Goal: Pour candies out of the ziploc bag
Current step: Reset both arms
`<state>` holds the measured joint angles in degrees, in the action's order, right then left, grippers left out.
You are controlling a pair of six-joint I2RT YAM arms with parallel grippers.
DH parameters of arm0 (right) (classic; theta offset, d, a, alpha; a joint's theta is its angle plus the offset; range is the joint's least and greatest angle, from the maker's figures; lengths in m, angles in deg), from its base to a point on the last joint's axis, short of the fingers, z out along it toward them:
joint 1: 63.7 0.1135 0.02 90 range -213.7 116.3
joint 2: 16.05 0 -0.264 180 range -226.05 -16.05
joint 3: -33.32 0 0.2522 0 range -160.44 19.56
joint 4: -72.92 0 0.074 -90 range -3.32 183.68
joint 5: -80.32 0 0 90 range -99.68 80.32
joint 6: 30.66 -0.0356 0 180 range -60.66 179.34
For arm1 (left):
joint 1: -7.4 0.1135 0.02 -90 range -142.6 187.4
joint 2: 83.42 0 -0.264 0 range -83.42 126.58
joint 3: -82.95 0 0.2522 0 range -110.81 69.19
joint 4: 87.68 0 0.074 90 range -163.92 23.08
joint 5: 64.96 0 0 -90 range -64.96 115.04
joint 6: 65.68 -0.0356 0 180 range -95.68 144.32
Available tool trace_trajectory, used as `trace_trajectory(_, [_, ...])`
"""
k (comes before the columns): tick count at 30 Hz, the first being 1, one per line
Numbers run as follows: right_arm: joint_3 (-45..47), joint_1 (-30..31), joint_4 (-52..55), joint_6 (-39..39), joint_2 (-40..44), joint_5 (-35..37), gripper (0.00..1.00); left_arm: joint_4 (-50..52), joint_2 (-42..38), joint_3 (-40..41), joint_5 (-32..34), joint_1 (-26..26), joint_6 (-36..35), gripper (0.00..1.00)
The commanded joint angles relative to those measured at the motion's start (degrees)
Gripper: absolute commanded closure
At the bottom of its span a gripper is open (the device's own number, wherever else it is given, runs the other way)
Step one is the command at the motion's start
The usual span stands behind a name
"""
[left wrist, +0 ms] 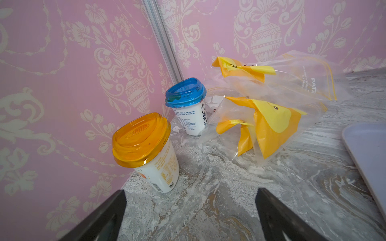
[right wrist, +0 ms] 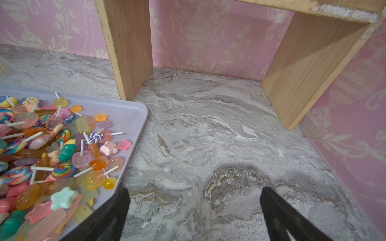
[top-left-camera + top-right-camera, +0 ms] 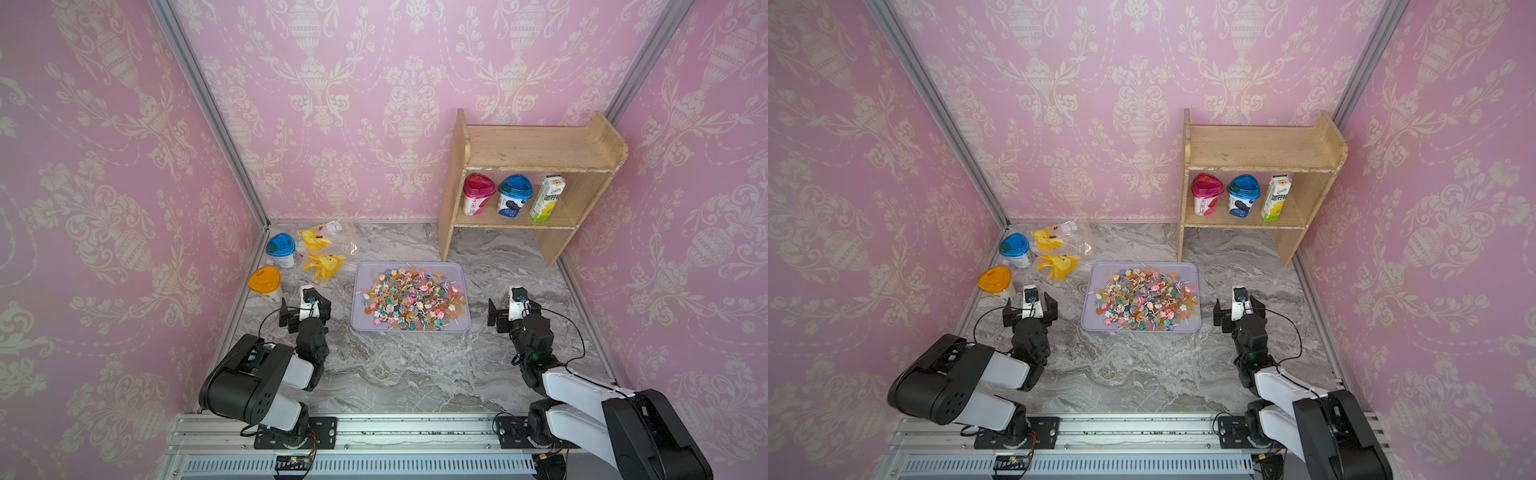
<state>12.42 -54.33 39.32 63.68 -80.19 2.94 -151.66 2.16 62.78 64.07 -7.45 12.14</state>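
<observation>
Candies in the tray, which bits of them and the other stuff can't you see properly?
- Candies, right wrist view: the picture edge cuts off most of the pile.
- Tray, left wrist view: only a corner shows; the edge cuts the rest.
- Ziploc bags, in a top view: too small to tell if any sweets remain inside.
- Carton on the shelf, in both top views: label too small to read.
</observation>
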Motion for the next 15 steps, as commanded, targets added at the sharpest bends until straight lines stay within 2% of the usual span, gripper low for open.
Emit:
trace_trajectory(1, [-2.4,-0.7,-1.2,-0.9,-1.3,-1.4,0.0,-1.9,1.1,-1.4,-2.1,1.0,-0.5,0.01])
trace_trajectory(15, [-4.9,-1.7,-1.1,-1.1,-4.8,-2.4,0.0,-0.1,0.6,-1.8,-2.7,1.3,-0.3,0.01])
